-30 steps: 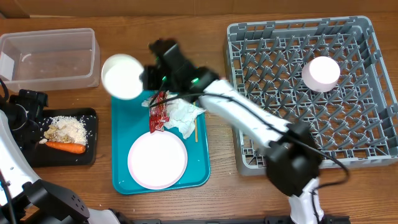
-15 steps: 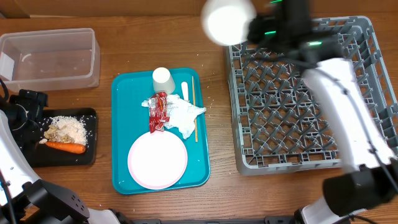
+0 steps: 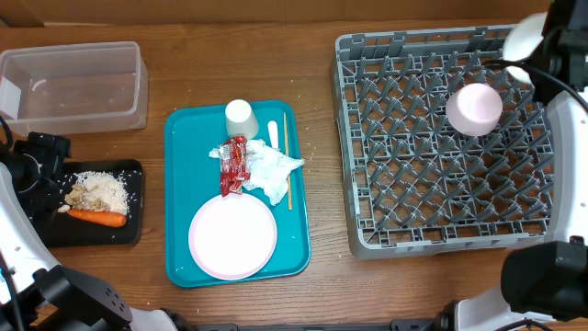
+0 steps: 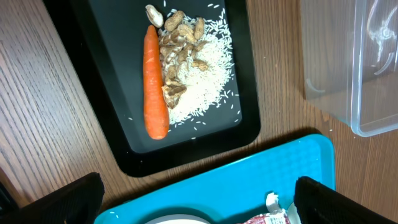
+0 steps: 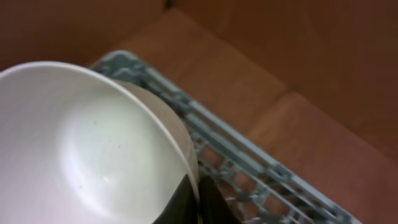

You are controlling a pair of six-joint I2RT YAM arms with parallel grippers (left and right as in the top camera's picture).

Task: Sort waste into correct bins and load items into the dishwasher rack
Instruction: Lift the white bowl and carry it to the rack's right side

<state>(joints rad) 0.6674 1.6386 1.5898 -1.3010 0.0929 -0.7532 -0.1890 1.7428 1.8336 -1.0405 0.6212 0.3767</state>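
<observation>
Nearest, the plate (image 3: 232, 236) lies on the teal tray (image 3: 184, 184), with the napkin (image 3: 271, 170), wrapper (image 3: 232, 165) and cup (image 3: 241, 118) beyond it. The left gripper (image 4: 199, 208) hangs spread wide and empty over the black tray (image 4: 106, 93) (carrot (image 4: 155, 81) and rice (image 4: 205, 81) inside). One bowl (image 3: 474, 108) sits upturned in the rack (image 3: 413, 202); at its far right corner the right gripper (image 5: 198, 202) is clamped on the rim of a second bowl (image 5: 81, 143), held over the grid
</observation>
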